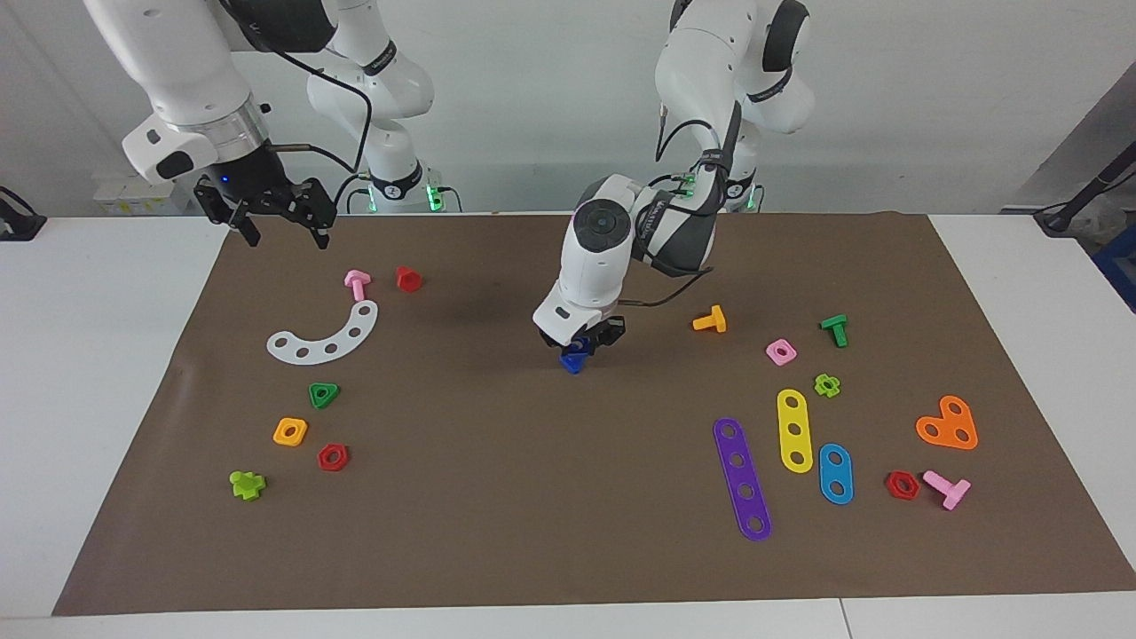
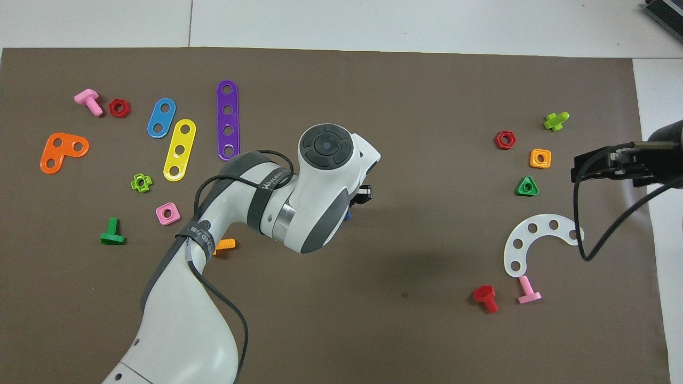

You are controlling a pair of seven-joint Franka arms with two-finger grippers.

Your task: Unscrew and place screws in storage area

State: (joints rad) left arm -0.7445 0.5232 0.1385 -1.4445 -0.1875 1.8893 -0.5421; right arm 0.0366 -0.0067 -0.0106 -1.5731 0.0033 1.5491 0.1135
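Observation:
My left gripper (image 1: 586, 344) hangs low over the middle of the brown mat, shut on the dark-blue screw (image 1: 573, 360), whose triangular head points down just above the mat. In the overhead view the wrist hides most of it; only a blue sliver of the screw (image 2: 348, 215) shows by the gripper (image 2: 356, 205). The storage area (image 1: 373, 399) lies toward the right arm's end, with the white arc strip (image 1: 326, 335), green triangle nut (image 1: 324, 394), orange square nut (image 1: 290, 431) and red hexagon nut (image 1: 333, 457). My right gripper (image 1: 282, 232) waits open and empty over the mat's corner there.
A pink bolt (image 1: 357, 283), red bolt (image 1: 407, 279) and lime bolt (image 1: 247, 485) lie around the storage area. Toward the left arm's end lie an orange bolt (image 1: 710, 319), green bolt (image 1: 834, 329), pink nut (image 1: 781, 351) and purple (image 1: 742, 479), yellow (image 1: 794, 429) and blue strips (image 1: 835, 473).

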